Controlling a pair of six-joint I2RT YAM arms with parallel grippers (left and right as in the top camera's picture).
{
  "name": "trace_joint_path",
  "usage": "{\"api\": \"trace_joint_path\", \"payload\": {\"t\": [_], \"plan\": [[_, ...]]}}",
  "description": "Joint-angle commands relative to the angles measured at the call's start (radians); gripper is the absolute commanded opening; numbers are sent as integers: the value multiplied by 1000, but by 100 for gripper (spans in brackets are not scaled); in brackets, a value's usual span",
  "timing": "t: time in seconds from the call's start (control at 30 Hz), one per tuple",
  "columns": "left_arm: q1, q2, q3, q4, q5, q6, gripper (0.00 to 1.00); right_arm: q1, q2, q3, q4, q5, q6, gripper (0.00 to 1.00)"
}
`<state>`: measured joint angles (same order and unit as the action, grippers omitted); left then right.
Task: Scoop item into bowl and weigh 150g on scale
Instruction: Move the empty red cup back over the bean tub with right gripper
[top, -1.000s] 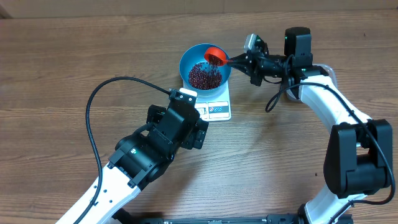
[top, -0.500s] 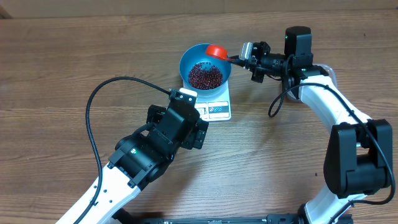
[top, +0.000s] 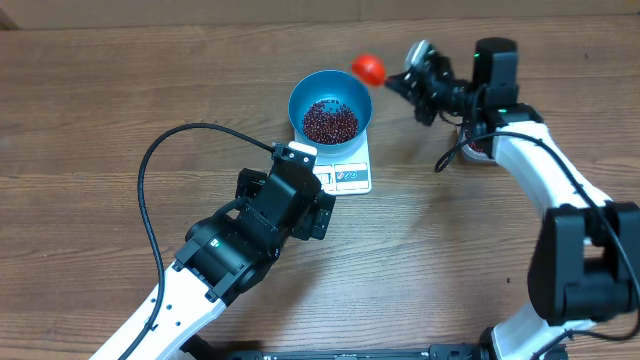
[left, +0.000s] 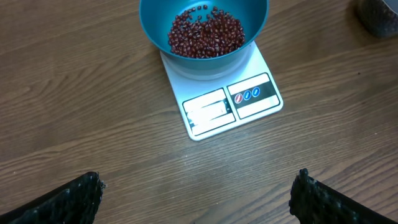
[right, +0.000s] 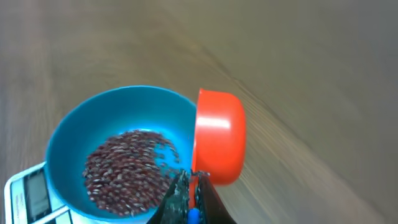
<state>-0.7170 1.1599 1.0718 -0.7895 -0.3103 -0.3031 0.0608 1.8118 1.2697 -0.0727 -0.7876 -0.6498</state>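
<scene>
A blue bowl stands on the white scale, with a heap of dark red-brown beans inside. My right gripper is shut on the handle of an orange scoop, held in the air just beyond the bowl's far right rim. In the right wrist view the scoop is turned on its side beside the bowl, and its inside is hidden. My left gripper hangs open over bare wood in front of the scale, holding nothing.
A black cable loops over the table to the left of my left arm. The edge of a container with dark contents shows to the right of the scale, mostly under my right arm in the overhead view.
The scoop was tipped over the bowl with beans falling from it. It has since risen and drawn back to the upper right, clear of the rim. My left arm has not moved.
</scene>
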Motion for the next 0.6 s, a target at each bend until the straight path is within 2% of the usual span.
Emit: {"api": "trace_joint_path", "payload": {"t": [0.0,0.3,0.43,0.57], "plan": [[10,5,-4,1,-3,8,99,-36,-120,39,-39,173,243,4],[10,5,-4,1,-3,8,99,-56,-257,39,-319,620,258,4],[10,5,-4,1,-3,8,99,-56,-278,39,-431,736,272,4],[10,5,-4,1,-3,8,99,-56,-278,39,-495,810,348,3]]}}
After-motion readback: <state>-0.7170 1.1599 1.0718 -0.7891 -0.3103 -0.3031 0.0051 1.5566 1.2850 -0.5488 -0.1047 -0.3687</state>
